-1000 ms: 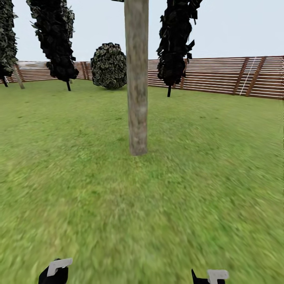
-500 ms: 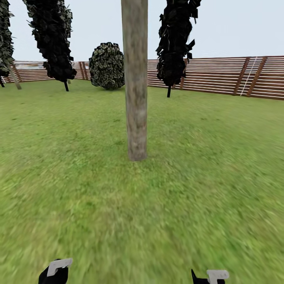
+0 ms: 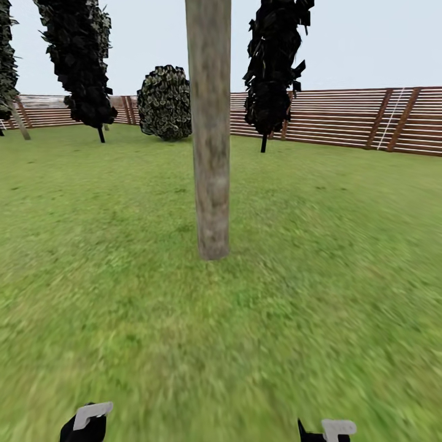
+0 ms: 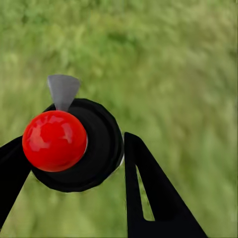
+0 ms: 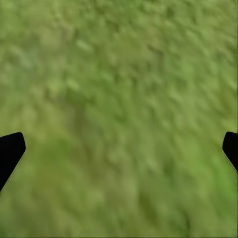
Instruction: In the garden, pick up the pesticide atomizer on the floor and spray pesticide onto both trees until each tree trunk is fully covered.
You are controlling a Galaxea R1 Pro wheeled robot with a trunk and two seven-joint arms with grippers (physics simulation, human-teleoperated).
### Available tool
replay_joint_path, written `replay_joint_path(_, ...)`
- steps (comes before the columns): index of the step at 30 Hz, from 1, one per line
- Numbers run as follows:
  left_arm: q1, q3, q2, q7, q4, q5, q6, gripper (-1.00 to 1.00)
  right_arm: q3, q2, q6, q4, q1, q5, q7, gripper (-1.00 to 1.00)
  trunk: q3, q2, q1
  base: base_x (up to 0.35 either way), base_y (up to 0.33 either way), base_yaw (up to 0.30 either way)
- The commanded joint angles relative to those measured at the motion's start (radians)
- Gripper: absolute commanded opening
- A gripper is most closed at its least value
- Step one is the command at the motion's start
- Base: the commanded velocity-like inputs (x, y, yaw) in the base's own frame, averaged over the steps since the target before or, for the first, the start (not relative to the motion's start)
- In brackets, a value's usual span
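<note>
Where the head view looks across the lawn (image 3: pixel 344 258), one thick trunk (image 3: pixel 210 135) stands upright ahead at the middle, its long axis vertical, its foot on the grass and its top cut off by the picture's upper edge. Behind it stand two black narrow cypresses (image 3: pixel 78 61) (image 3: pixel 273 67) and one round bush (image 3: pixel 164 102), with part of another dark tree at the far left edge. One slatted brown fence (image 3: pixel 344 120) runs along the back.

Two hands show at the bottom edge of the head view: the left hand (image 3: pixel 87 422) and the right hand (image 3: pixel 325 431), well apart.

In the left wrist view the left hand (image 4: pixel 74 163) is clamped on one atomizer (image 4: pixel 84 146): a black finger (image 4: pixel 158 193) presses each side of its dark round body. The red ball top (image 4: pixel 54 140) faces the camera, so the bottle's long axis runs along the view toward the grass. A small grey nozzle (image 4: pixel 63 90) sticks out sideways from the body.

In the right wrist view the right hand (image 5: pixel 119 148) is spread wide with nothing between its two black fingertips (image 5: pixel 10 151), above blurred grass.
</note>
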Motion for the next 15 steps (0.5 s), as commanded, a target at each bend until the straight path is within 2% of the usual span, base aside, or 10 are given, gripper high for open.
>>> replay_joint_path(1, -0.001, 0.002, 0.000, -0.001, 0.001, 0.001, -0.003, -1.00, 0.003, 0.000, -0.003, 0.001, -0.001, -0.006, 0.000, 1.00, -0.001, 0.000, 0.000, 0.339, 0.000, 0.000)
replay_joint_path(15, -0.001, 0.002, 0.000, -0.001, 0.000, 0.001, -0.003, -1.00, 0.003, 0.000, -0.003, 0.001, -0.001, -0.006, -0.001, 1.00, -0.001, 0.000, 0.000, 0.339, 0.000, 0.000)
